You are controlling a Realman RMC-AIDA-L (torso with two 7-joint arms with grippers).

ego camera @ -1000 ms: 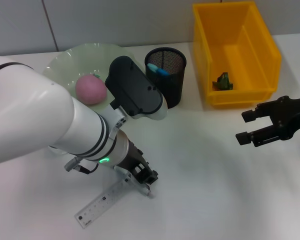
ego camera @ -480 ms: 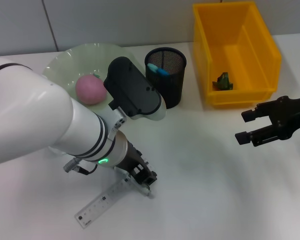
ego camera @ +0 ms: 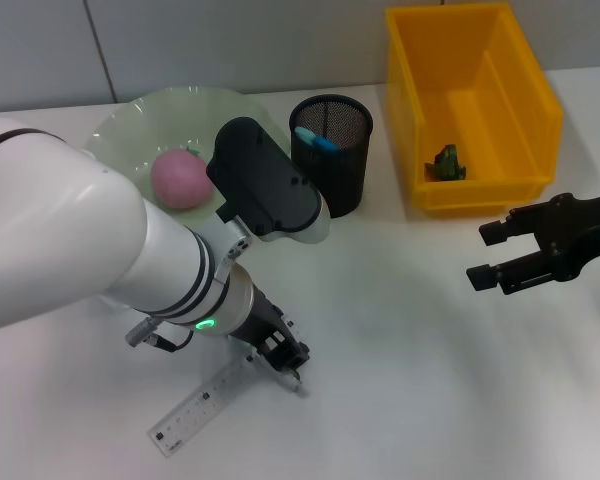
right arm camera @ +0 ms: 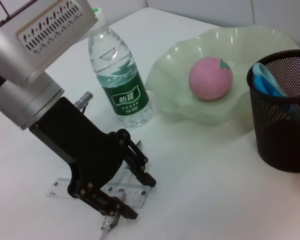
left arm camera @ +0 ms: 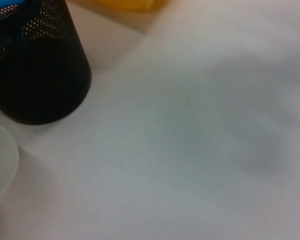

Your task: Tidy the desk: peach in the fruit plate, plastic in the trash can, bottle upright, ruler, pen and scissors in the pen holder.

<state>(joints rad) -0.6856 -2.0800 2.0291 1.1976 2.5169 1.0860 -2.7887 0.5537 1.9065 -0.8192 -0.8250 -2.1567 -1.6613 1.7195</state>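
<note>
My left gripper (ego camera: 285, 362) is low over the table, open, its fingers astride the far end of the clear ruler (ego camera: 190, 412). In the right wrist view the left gripper (right arm camera: 138, 197) straddles the ruler (right arm camera: 65, 188), and a thin silver pen (right arm camera: 108, 227) pokes out beside its fingers. The pink peach (ego camera: 180, 178) lies in the pale green fruit plate (ego camera: 130, 120). The bottle (right arm camera: 121, 80) stands upright next to the plate. A blue item stands in the black mesh pen holder (ego camera: 332, 150). Green plastic (ego camera: 446, 163) lies in the yellow trash can (ego camera: 470, 190). My right gripper (ego camera: 483, 255) hovers open at the right. Scissors are out of view.
My bulky left arm (ego camera: 90, 250) hides the bottle in the head view. The left wrist view shows only the pen holder (left arm camera: 35, 65), a plate edge (left arm camera: 0, 165), the yellow trash can's edge and bare white table (left arm camera: 200, 150).
My left gripper has barely moved over the ruler's end. The right gripper has barely shifted.
</note>
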